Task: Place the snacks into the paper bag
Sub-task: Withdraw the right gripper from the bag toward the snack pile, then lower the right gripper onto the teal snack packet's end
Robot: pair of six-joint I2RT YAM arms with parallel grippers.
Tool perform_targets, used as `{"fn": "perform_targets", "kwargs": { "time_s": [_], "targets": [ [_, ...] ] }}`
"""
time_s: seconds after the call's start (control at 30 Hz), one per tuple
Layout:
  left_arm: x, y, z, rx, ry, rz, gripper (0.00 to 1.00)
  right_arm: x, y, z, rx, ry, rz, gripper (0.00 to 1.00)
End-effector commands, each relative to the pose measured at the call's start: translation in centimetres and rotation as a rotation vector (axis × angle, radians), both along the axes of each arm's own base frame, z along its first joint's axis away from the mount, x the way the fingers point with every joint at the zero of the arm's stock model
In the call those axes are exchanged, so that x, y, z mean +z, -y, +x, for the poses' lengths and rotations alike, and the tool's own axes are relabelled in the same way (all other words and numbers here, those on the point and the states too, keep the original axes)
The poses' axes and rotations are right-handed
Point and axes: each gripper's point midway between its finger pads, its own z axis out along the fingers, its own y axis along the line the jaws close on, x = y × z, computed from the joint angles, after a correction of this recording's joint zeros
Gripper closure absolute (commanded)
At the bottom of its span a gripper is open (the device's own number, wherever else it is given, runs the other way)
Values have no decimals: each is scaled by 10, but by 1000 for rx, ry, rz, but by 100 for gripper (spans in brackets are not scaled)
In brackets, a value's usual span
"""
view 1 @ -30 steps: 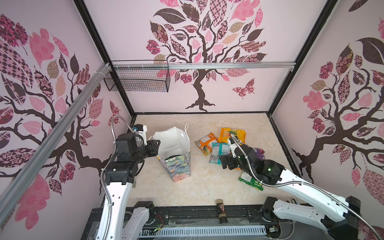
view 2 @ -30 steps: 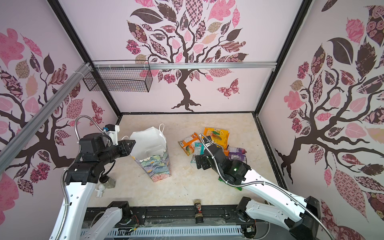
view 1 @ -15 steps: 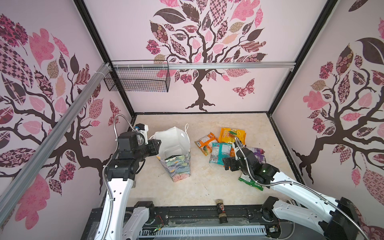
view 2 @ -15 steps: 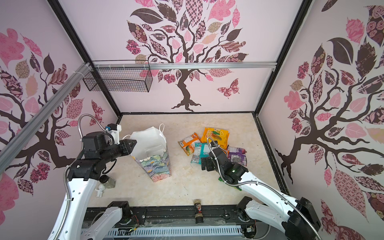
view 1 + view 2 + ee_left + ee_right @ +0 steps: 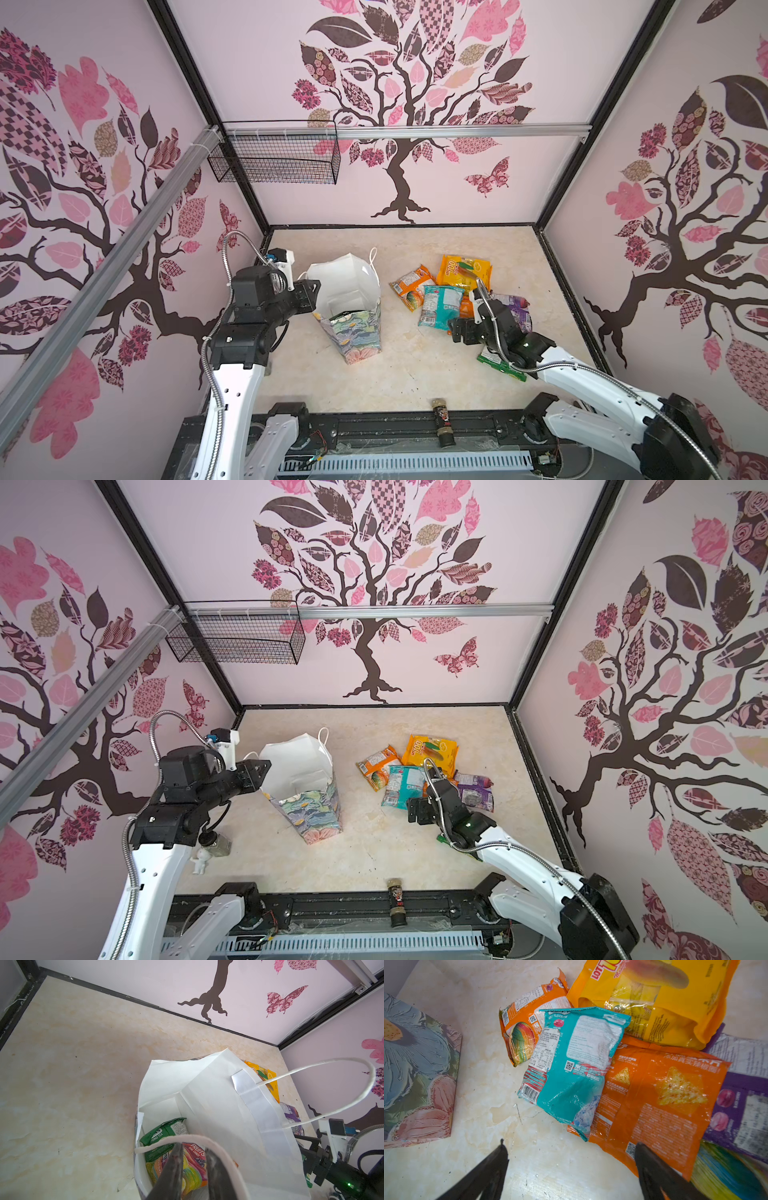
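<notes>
**Loose packets lying beside an open bag**

The snacks are lying in two places. Most are sitting in an overlapping heap on the surface, to the right of the paper bag. A teal packet is resting on top of a small orange packet and a larger orange chip packet. A yellow packet is lying beyond them and a purple packet beside them. A green packet is lying partly under the right arm. Two more, a green tea packet and a fruit candy packet, are already sitting at the bottom of the bag.

These packets are probably very light, thin and crinkly, and their glossy film is likely slippery. The crimped end seam or a free corner looks like a firmer hold than the puffed middle. The teal one, lying uppermost with a corner over bare surface, is looking like the easiest to lift.

The bag is standing upright with its mouth open. Being light paper, it is likely to tip or fold if nudged.

The right jaws are spread wide and empty, hovering low by the near corners of the teal and chip packets. The left jaws are sitting at the bag's rim, narrowly parted, with a white cord handle draped across them. Whether they are pinching anything cannot be told.
</notes>
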Motion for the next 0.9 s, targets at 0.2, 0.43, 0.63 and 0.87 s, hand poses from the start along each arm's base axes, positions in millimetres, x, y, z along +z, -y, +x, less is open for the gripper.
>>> {"fn": "perform_targets", "kwargs": {
  "time_s": [0.2,0.43,0.63,0.87],
  "targets": [
    [2,-2,0,7,15,20,76,-4,-10,2,34,7,46,10],
    [-4,-2,4,2,-2,21,76,-11,-14,20,47,0,52,12],
    [-2,-3,2,8,7,26,76,-22,-10,38,35,-45,56,16],
    [-5,-6,3,18,-1,41,76,-24,-16,45,48,-41,69,22]
  ]
}}
